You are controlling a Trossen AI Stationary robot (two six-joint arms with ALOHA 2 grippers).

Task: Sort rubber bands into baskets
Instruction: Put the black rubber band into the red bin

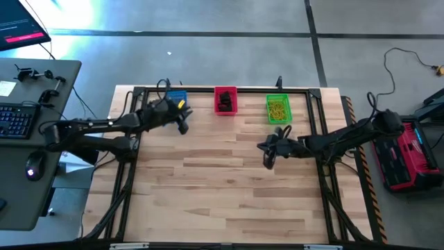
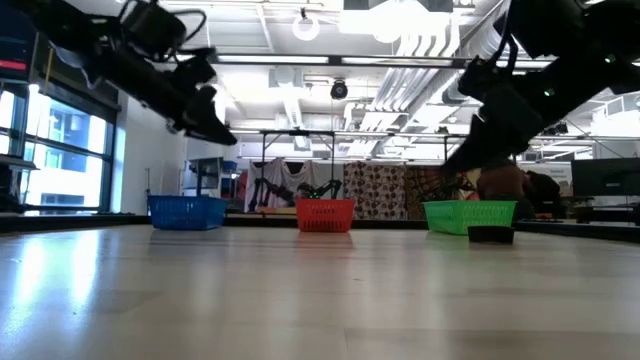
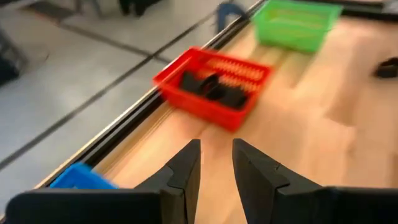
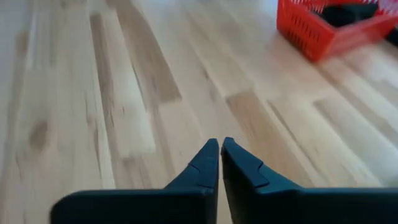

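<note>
Three mesh baskets stand in a row along the table's far edge: blue (image 1: 176,96), red (image 1: 225,101) and green (image 1: 277,109). Black rubber bands (image 3: 211,87) lie in the red basket (image 3: 214,84), and yellowish bands (image 1: 278,110) lie in the green one. My left gripper (image 3: 216,152) is open and hovers above the table beside the blue basket (image 3: 78,177), with nothing between its fingers. My right gripper (image 4: 219,148) is shut, near the green basket's near side (image 1: 269,158), over bare wood. It shows no band.
A small dark thing (image 2: 490,234) sits on the table in front of the green basket (image 2: 468,216); I cannot tell what it is. A black frame rail (image 1: 229,89) runs behind the baskets. The wooden tabletop (image 1: 222,194) stretches toward the near edge.
</note>
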